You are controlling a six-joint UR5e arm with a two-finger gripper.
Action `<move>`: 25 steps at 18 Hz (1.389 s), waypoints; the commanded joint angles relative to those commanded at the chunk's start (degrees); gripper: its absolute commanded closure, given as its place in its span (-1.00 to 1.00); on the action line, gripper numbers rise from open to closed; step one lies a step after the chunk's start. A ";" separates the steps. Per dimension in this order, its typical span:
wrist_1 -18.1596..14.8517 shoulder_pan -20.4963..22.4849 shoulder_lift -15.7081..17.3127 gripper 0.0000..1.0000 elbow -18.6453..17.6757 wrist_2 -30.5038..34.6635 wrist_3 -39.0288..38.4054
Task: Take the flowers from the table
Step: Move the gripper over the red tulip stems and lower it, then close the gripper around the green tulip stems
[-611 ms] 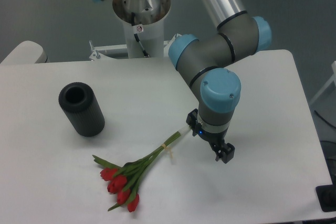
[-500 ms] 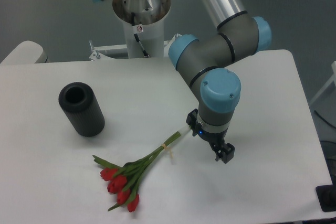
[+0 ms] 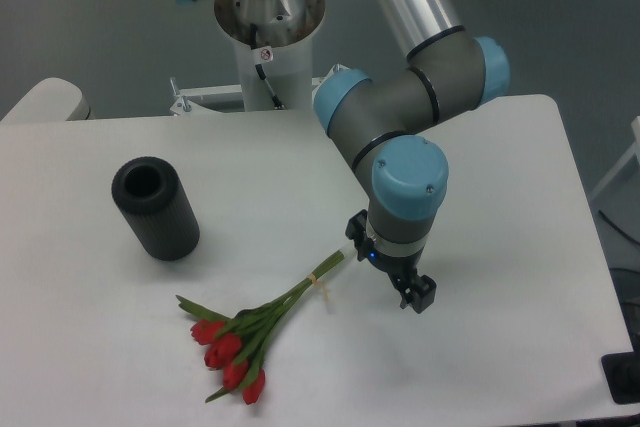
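Note:
The flowers (image 3: pixel 250 332), a small bunch of red tulip buds with thin green stems, lie flat on the white table (image 3: pixel 520 347). The buds point to the front left and the stem ends reach up to the right, next to the wrist. My gripper (image 3: pixel 385 272) hangs low over the table just right of the stem ends. One black finger (image 3: pixel 418 294) shows at the front right; the other shows at the back left, beside the wrist body. The jaws stand open. Nothing visibly sits between them.
A black ribbed cylinder (image 3: pixel 155 207) stands upright at the left of the table, open end up. The arm's base column (image 3: pixel 268 22) rises behind the table's back edge. The arm's elbow (image 3: pixel 400 97) hangs over the table's middle back.
The wrist and gripper have shifted a little to the left, closer to the stem ends. The flowers and the cylinder have not moved.

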 joint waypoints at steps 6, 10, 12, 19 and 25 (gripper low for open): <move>4.03 -4.30 -0.17 -1.00 -3.96 0.00 -5.28; 6.85 -7.21 -1.57 -1.00 -4.49 0.00 -11.07; 7.21 -8.09 -2.46 -1.00 -4.49 0.00 -12.93; 11.16 -10.99 -5.70 -1.00 -5.02 0.53 -17.85; 12.74 -11.25 -6.15 -0.86 -6.60 0.53 -17.68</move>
